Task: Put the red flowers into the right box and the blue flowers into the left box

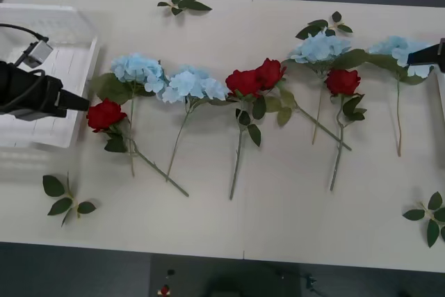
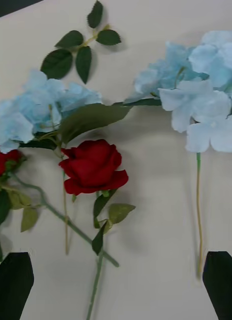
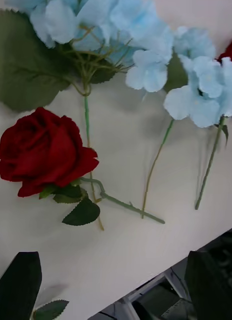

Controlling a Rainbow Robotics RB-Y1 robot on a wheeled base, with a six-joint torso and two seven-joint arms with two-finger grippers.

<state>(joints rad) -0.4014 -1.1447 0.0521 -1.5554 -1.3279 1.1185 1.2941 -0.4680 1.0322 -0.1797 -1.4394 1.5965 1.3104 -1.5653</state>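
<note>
Several red flowers and several blue flowers lie in a row across the white table. The leftmost red flower [image 1: 106, 114] [image 3: 43, 150] lies just beyond my left gripper [image 1: 78, 102] [image 3: 113, 287], which hovers open at the left box's [image 1: 49, 46] near corner. Next to it are blue flowers [image 1: 139, 71] [image 3: 96, 20]. At the far right my right gripper [image 1: 430, 53] [image 2: 116, 285] is open above a blue flower [image 1: 400, 50] [image 2: 201, 95] and a red flower [image 1: 343, 81] [image 2: 93, 165]. The right box is out of view.
Loose green leaf sprigs lie at the back middle [image 1: 184, 5], behind the right blooms [image 1: 323, 27] [image 2: 78, 50], at the front left [image 1: 67, 203] and at the front right [image 1: 427, 217]. The table's front edge [image 1: 222, 259] runs close below the stems.
</note>
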